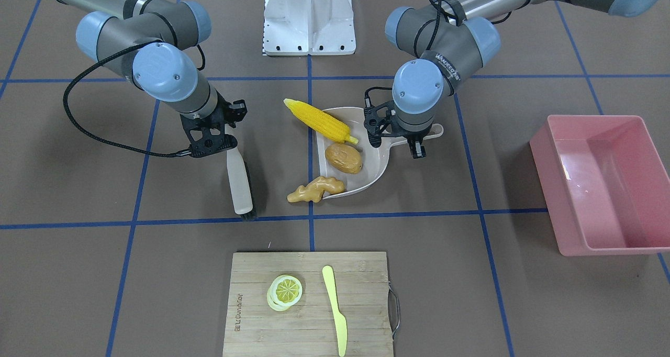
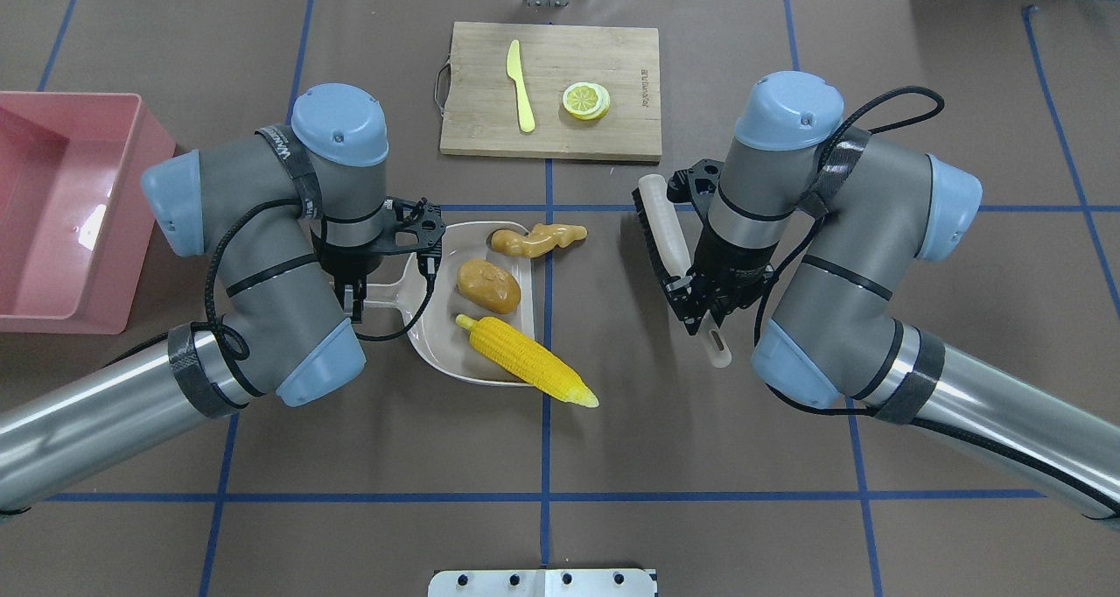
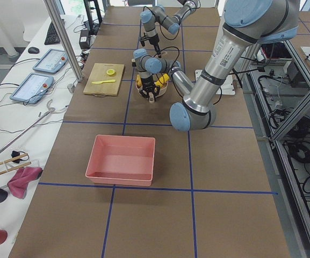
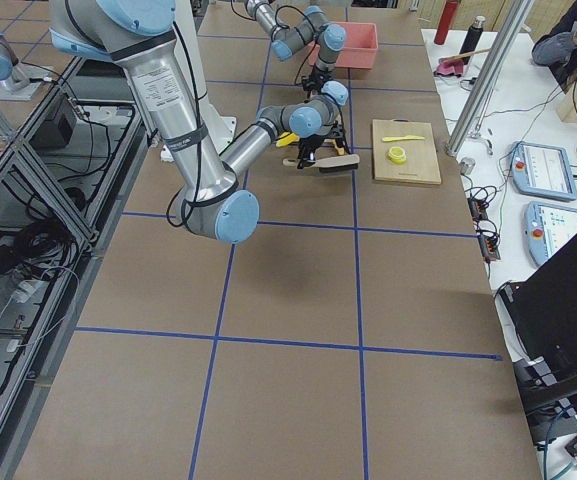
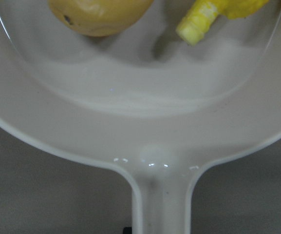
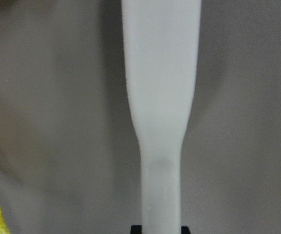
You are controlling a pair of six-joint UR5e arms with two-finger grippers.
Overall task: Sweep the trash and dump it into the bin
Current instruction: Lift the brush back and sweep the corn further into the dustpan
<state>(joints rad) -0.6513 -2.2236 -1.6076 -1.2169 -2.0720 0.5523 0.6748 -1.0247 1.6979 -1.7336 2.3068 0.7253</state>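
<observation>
The beige dustpan [image 1: 374, 164] [image 2: 437, 339] [image 5: 140, 122] lies mid-table, and my left gripper [image 1: 416, 150] [image 2: 353, 301] is shut on its handle. A brown potato [image 1: 344, 158] [image 2: 488, 284] sits inside the pan. The yellow corn cob [image 1: 322, 120] [image 2: 525, 362] lies across the pan's side with its tip over the edge. The tan ginger root [image 1: 314, 188] [image 2: 534, 240] straddles the pan's open lip, half on the table. My right gripper [image 1: 209, 145] [image 2: 700, 306] is shut on the white brush [image 1: 239, 181] [image 2: 661, 229] [image 6: 159, 97], a little away from the pan's mouth. The pink bin [image 1: 602, 184] [image 2: 52, 203] [image 3: 121, 158] stands beyond my left arm.
A bamboo cutting board [image 1: 309, 320] [image 2: 551, 133] lies at the far side, bearing lemon slices [image 1: 285, 290] and a pale yellow knife [image 1: 335, 310]. The white base plate [image 1: 309, 17] is at my near edge. Blue tape lines cross the brown table.
</observation>
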